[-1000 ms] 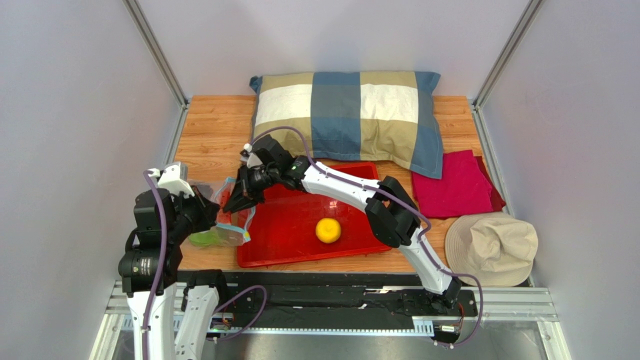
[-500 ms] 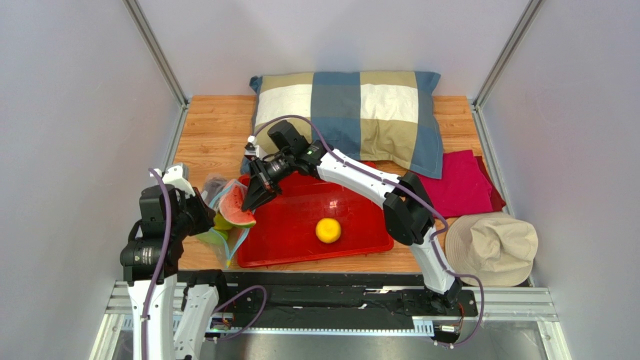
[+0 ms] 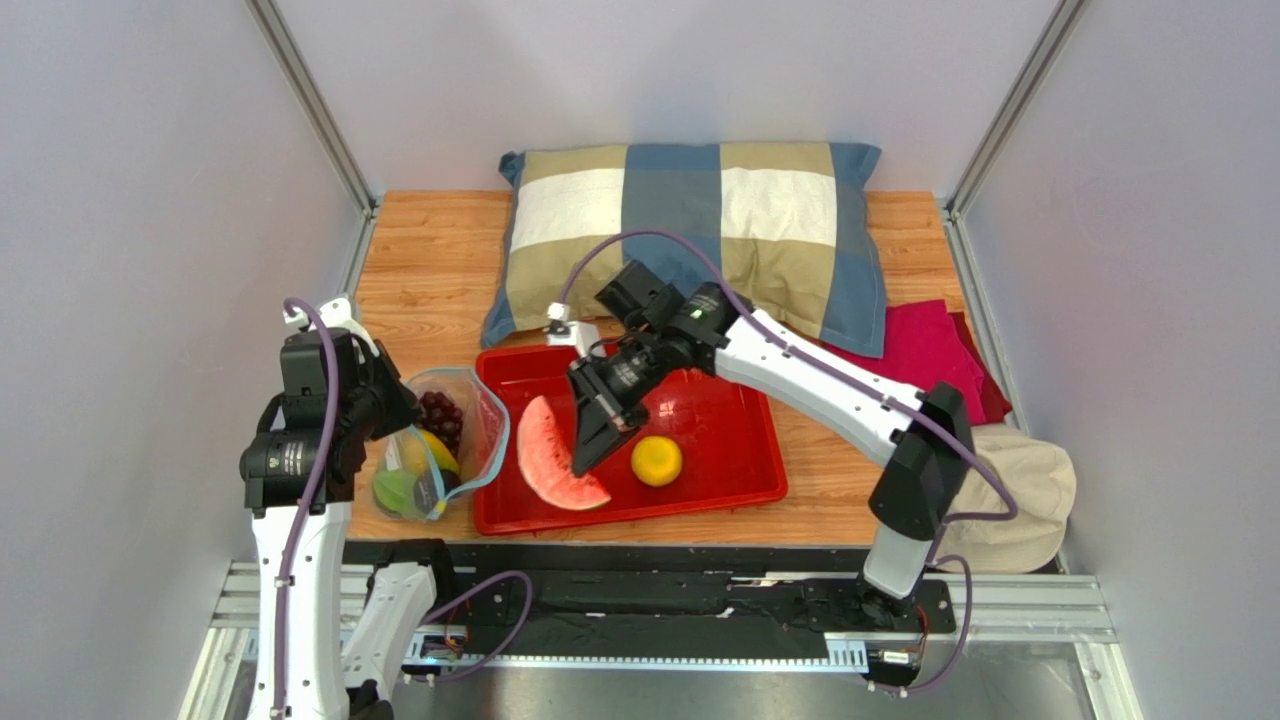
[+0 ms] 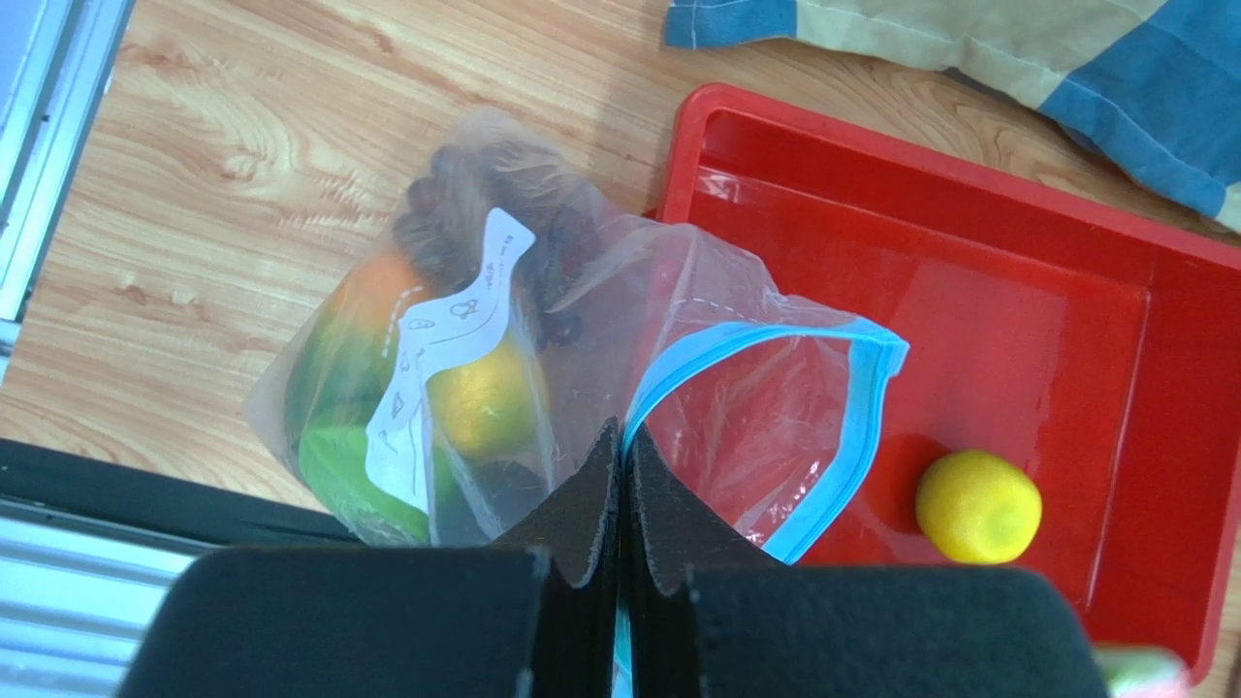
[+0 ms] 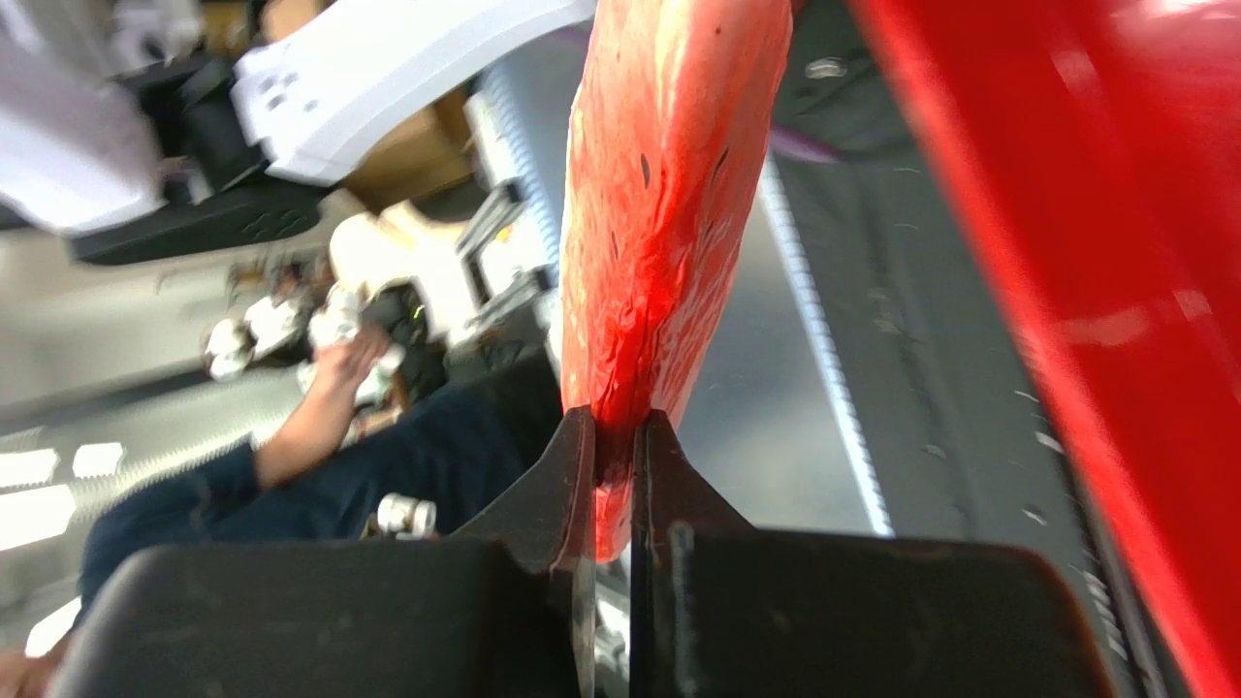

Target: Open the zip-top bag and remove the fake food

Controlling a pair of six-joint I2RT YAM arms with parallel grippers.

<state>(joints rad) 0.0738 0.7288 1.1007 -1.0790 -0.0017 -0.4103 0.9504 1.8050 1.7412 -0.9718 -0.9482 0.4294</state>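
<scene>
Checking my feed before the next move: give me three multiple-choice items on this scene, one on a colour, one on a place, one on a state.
1. What colour is the zip strip on the clear crinkly plastic zip-top bag? A red; B blue; C black.
2. Where is the pink-red toy fruit slice? A in the right gripper, over the red plastic tray; B inside the bag; C in the left gripper.
3. What state is the left gripper in? A open, empty; B shut on the tray's rim; C shut on the bag's rim.

Answers: B, the left wrist view shows a blue strip round the bag's mouth; A, the right wrist view shows the fingers clamped on the slice, and the top view sets it over the tray; C, its fingers meet on the zip edge.
</scene>
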